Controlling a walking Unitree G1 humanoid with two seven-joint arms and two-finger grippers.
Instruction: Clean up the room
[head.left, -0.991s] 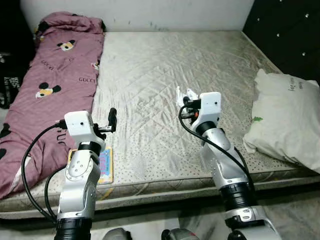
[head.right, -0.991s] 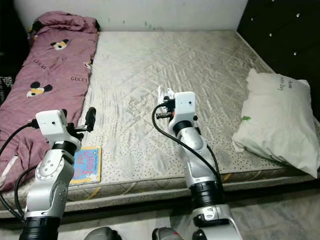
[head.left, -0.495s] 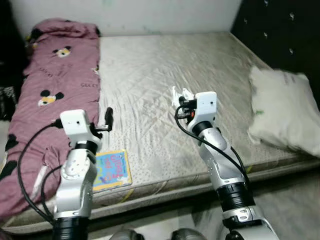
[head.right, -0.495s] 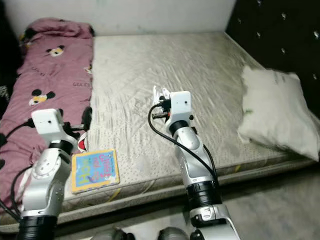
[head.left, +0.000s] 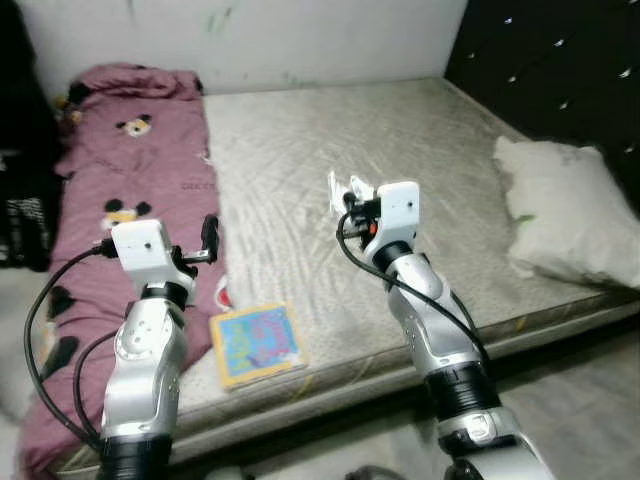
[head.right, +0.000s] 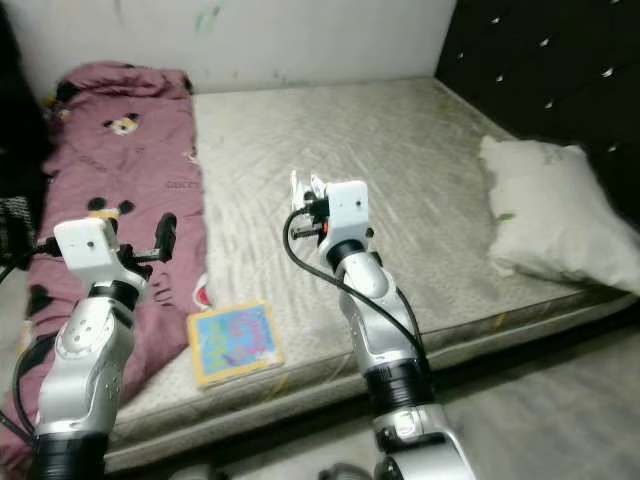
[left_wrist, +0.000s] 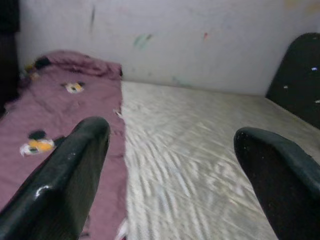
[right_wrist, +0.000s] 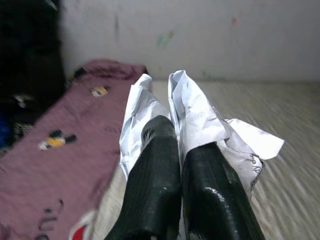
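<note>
**Crumpled paper pinched above the mattress**

In the right gripper (right_wrist: 177, 150), fingers clamped together on crumpled white paper (right_wrist: 200, 117), held over the grey mattress (head.left: 300, 150). Left gripper (left_wrist: 175, 165) fingers wide apart, nothing between. Below-right of it, a colourful book (head.left: 258, 343), lettering unreadable. Maroon blanket (head.left: 130, 160) beyond, print unreadable. White pillow (head.left: 560, 210) far right, green mark.

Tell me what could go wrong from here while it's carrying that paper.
The right gripper pinches only part of the crumpled white paper; loose folds stick out, so it might slip or tear as the robot moves. The colorful book lies near the mattress edge by the left arm and could get knocked off. The left gripper is open and holds nothing.
</note>
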